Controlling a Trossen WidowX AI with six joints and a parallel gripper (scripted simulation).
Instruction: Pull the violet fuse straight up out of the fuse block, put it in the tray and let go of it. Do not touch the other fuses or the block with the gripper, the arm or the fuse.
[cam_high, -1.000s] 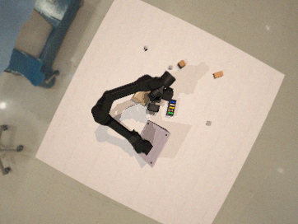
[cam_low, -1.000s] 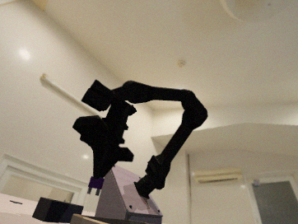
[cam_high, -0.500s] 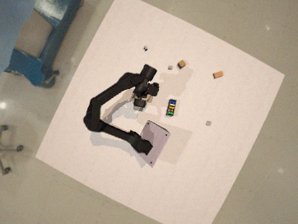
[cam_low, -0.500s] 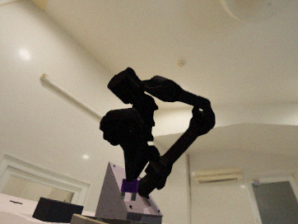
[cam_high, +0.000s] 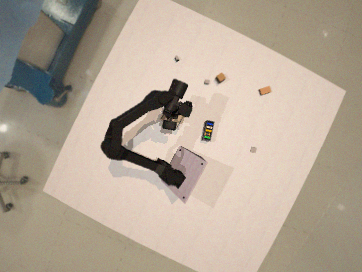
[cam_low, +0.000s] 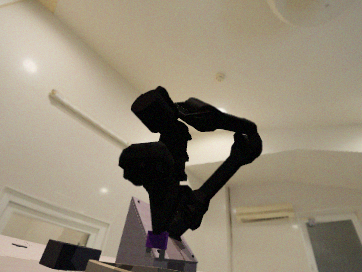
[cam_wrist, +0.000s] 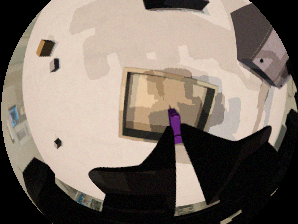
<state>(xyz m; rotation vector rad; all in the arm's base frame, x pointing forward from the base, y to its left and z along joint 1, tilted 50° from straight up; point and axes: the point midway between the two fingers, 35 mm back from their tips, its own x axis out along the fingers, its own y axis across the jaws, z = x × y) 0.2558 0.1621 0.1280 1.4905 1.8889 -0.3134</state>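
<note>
My gripper (cam_wrist: 176, 128) (cam_low: 159, 241) is shut on the violet fuse (cam_wrist: 174, 123) (cam_low: 157, 240) and holds it in the air above the tray (cam_wrist: 133, 83), a shallow tan tray with a dark rim. In the top view the arm's wrist (cam_high: 172, 111) hangs over the tray and hides most of it. The black fuse block (cam_high: 207, 133) (cam_low: 69, 254) lies apart from the gripper, with blue, yellow and green fuses still in it.
The arm's grey base plate (cam_high: 192, 167) (cam_wrist: 262, 43) sits near the block and tray. Small brown and grey blocks (cam_high: 220, 77) (cam_high: 265, 90) (cam_high: 253, 149) lie scattered on the white mat (cam_high: 280, 200). A blue cabinet (cam_high: 45, 45) stands off the mat.
</note>
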